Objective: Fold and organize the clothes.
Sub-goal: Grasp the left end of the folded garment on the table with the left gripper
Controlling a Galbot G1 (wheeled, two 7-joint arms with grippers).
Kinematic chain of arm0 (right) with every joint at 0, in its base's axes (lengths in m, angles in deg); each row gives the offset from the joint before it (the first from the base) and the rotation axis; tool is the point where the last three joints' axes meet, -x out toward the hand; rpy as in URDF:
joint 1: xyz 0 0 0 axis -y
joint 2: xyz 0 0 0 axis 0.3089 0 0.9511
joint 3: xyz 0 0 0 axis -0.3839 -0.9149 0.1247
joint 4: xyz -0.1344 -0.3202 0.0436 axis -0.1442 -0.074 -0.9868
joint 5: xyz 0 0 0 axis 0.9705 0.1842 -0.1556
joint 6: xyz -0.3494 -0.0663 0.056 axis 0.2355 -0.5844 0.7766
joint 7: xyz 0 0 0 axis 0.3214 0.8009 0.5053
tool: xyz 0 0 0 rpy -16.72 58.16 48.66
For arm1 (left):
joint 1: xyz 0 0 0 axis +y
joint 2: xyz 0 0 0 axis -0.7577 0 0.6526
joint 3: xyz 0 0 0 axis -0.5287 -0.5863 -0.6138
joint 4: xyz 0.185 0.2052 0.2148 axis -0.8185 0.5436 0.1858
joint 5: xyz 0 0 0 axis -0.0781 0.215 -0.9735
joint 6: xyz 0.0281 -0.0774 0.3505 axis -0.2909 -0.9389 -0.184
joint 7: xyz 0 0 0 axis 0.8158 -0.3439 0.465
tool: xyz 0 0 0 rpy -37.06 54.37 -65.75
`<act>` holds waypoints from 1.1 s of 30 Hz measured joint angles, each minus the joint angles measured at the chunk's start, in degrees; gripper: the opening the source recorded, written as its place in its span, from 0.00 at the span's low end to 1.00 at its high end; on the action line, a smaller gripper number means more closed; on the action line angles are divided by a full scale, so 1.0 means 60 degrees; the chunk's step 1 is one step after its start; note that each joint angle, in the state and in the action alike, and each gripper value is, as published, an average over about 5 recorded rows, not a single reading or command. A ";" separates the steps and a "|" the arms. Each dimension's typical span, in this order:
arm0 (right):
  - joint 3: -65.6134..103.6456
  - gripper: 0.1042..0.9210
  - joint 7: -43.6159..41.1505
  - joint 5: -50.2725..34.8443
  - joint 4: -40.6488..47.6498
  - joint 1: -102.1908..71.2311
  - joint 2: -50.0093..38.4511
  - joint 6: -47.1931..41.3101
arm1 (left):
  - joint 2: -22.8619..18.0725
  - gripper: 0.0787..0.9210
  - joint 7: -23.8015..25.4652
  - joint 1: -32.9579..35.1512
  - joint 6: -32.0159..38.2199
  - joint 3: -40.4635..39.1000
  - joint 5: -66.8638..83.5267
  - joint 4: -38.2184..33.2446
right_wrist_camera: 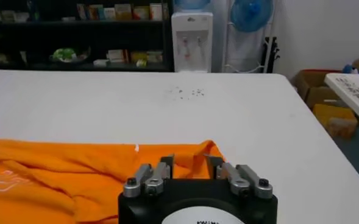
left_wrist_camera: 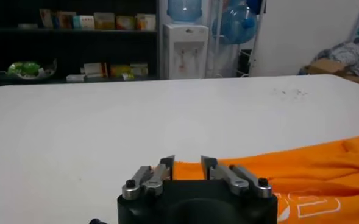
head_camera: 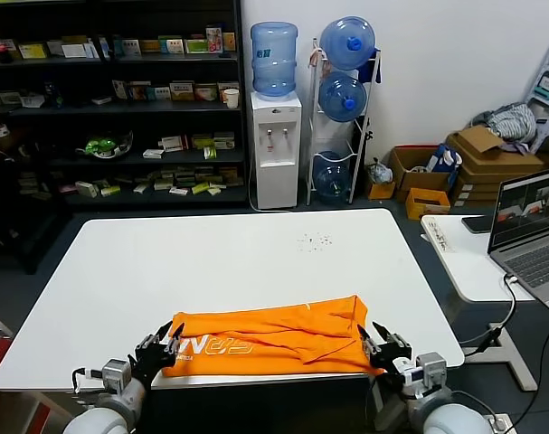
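Note:
The orange T-shirt (head_camera: 274, 336) lies folded into a long band along the near edge of the white table (head_camera: 229, 258), with its white lettering (head_camera: 215, 346) facing up near the left end. My left gripper (head_camera: 170, 339) is open at the shirt's left end. In the left wrist view (left_wrist_camera: 187, 161) orange fabric (left_wrist_camera: 313, 164) shows between its fingers. My right gripper (head_camera: 375, 342) is open at the shirt's right end. In the right wrist view (right_wrist_camera: 188, 159) the shirt's corner (right_wrist_camera: 75, 164) shows between its fingers. Neither gripper holds anything.
A second white desk with a laptop (head_camera: 527, 231) stands to the right. Dark shelves (head_camera: 111, 99), a water dispenser (head_camera: 276, 136) and cardboard boxes (head_camera: 473, 167) stand beyond the table's far edge. Small specks (head_camera: 315, 240) lie on the far part of the table.

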 measured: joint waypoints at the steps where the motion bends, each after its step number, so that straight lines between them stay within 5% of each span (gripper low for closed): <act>1: 0.0087 0.54 0.0017 -0.0015 -0.0041 -0.0072 -0.0001 0.0001 | -0.0035 0.45 -0.0004 0.0033 0.0002 0.0009 -0.0001 -0.0001; 10: 0.0588 0.84 0.0141 -0.0060 -0.0298 -0.0397 0.0172 0.0011 | -0.0516 0.76 0.0067 -0.0273 0.0028 -0.0101 0.0141 0.0708; 16: 0.0767 0.88 0.0151 -0.0020 -0.0443 -0.0605 0.0303 0.0010 | -0.0900 0.87 0.0013 -0.0732 0.0146 -0.0193 0.0166 0.1438; 33: 0.0927 0.88 0.0252 -0.0111 -0.0501 -0.0607 0.0431 0.0049 | -0.1388 0.33 -0.0397 -0.0787 0.0371 -0.0247 -0.0203 0.1863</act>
